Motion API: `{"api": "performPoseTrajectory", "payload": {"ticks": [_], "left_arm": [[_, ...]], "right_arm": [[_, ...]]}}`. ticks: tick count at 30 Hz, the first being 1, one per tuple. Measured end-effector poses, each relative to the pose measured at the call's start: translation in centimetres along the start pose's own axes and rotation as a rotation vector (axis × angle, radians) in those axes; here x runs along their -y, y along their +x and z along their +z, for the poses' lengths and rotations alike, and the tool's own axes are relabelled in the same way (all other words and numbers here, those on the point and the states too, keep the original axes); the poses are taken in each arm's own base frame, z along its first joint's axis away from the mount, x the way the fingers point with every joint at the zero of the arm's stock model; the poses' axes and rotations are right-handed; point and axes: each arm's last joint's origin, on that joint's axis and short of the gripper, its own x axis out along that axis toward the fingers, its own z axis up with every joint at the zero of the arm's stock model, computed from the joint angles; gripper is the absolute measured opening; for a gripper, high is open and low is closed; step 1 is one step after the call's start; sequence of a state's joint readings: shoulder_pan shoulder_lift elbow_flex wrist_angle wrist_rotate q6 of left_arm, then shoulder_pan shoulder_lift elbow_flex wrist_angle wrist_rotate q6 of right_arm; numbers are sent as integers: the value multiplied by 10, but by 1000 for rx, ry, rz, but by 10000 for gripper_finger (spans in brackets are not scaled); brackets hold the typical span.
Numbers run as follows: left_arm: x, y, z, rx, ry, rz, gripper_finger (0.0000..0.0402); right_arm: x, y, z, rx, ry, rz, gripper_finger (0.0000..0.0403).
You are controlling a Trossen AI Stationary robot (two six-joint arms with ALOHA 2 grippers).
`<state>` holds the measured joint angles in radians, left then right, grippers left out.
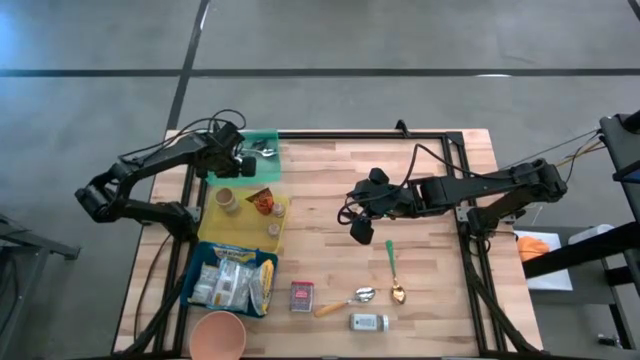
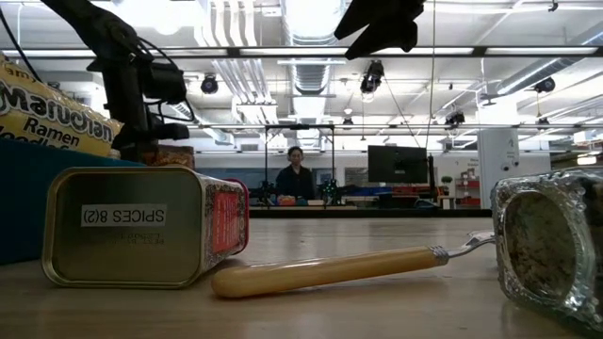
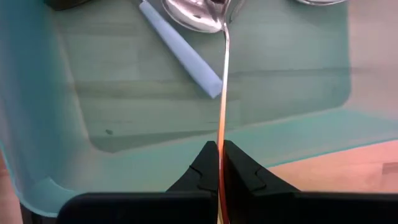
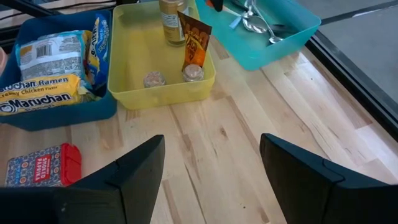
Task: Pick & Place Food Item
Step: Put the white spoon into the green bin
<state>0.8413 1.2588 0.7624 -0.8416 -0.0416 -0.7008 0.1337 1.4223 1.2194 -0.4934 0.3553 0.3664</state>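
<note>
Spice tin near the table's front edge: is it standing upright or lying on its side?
Lying on its side. The spice tin rests lengthwise on the table, its labelled base facing the low camera.

Teal tray (image 1: pixel 268 140), yellow bin (image 4: pixel 124 59), blue bin (image 4: pixel 37 115), red-patterned tin (image 4: pixel 40 165).

We read "SPICES 8(2)", upside down, on a label on the bottom of the spice tin (image 2: pixel 141 237) in the low view. On the ramen packs (image 4: pixel 46 84) in the blue bin (image 4: pixel 68 115) the right wrist view showed "Maruchan Ramen" and "Chicken Flavor", and the low view caught "Maruchan Ramen" again on the pack (image 2: pixel 47 113) at its left edge. The print on the tin's red side (image 4: pixel 43 165) and on the orange packet (image 4: pixel 194 43) was too small for us to read.
</note>
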Motion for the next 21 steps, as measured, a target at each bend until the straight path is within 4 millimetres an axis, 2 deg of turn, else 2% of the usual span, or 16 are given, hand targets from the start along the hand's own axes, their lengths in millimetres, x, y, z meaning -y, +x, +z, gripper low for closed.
{"api": "performPoseTrajectory", "payload": {"ticks": [14, 21], "left_arm": [[10, 0, 7, 41, 110, -136, 4], [15, 17, 11, -27, 165, -118, 4]], "right_arm": [[0, 0, 0, 0, 0, 0, 263], [0, 0, 0, -6, 1, 16, 263]]}}
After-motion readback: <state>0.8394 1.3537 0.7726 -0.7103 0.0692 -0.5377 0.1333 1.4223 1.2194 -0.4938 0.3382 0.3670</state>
